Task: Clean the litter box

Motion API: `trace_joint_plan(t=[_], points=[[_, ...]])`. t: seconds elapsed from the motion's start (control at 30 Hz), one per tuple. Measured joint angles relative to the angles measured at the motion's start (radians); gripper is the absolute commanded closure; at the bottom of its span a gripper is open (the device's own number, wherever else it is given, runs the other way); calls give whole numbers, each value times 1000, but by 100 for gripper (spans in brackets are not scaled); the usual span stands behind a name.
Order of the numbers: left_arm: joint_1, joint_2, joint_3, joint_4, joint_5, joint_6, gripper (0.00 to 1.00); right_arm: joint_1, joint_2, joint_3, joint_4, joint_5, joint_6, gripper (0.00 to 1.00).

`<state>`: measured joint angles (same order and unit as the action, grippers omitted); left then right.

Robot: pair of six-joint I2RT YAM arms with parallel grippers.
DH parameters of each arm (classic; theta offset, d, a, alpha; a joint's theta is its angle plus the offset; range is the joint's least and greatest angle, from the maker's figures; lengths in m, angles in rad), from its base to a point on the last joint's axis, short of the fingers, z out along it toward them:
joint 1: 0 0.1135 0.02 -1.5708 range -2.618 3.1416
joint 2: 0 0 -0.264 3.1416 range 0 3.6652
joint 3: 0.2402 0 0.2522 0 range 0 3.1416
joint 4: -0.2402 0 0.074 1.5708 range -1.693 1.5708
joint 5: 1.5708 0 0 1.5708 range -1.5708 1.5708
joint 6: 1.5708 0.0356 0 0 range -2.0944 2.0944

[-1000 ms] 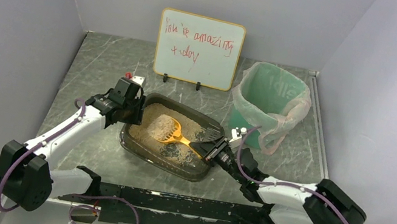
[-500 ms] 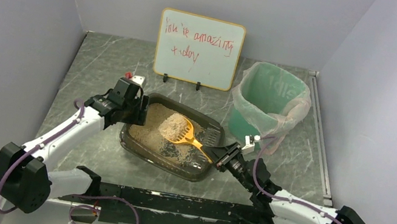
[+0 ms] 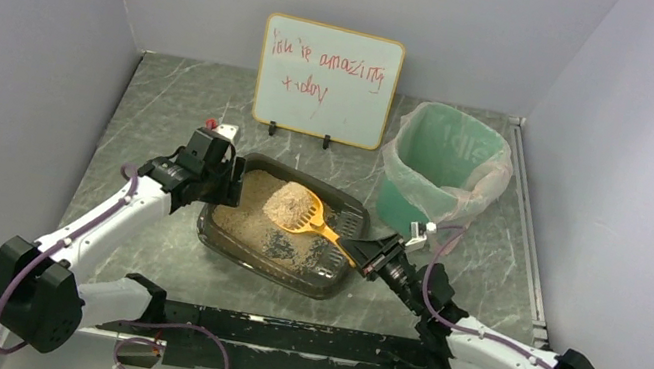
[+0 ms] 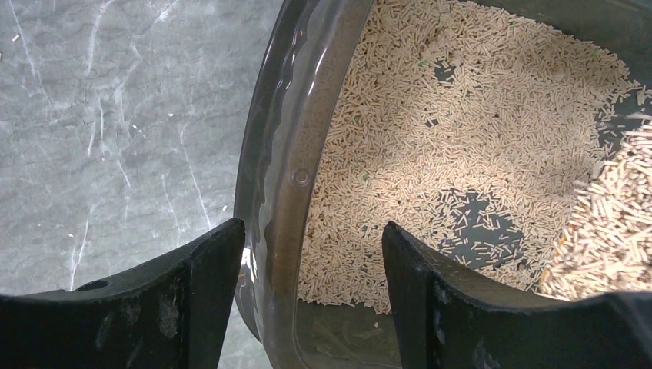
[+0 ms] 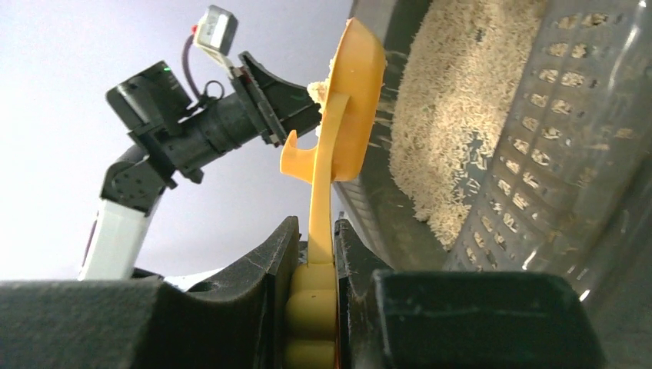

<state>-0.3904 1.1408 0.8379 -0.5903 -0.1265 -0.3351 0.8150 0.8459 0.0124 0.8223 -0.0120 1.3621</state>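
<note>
Two tools engaged. Left tool (image 4: 311, 292): jaws astride left rim of litter box (image 3: 286, 277), which sits mid-surface (image 3: 166, 95); cannot tell whether clamped. Should brace box against sliding. Scoop (image 3: 327, 232): orange, heaped with litter, held above box. Right tool (image 3: 363, 254): closed tight on scoop handle. Advice: keep head level, carry slowly far-right to green bin (image 3: 402, 196), tip only over liner.
</note>
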Motion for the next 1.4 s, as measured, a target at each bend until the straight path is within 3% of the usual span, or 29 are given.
trace_joint_plan(t=[0.37, 0.67, 1.4], points=[[0, -2, 0, 0, 0, 0, 28, -11, 43, 0, 122, -60, 10, 100], [0, -5, 0, 1, 2, 0, 28, -40, -103, -1, 67, -75, 5, 100], [-2, -20, 0, 2, 10, 0, 28, -27, -94, 2, -29, -107, -10, 100]])
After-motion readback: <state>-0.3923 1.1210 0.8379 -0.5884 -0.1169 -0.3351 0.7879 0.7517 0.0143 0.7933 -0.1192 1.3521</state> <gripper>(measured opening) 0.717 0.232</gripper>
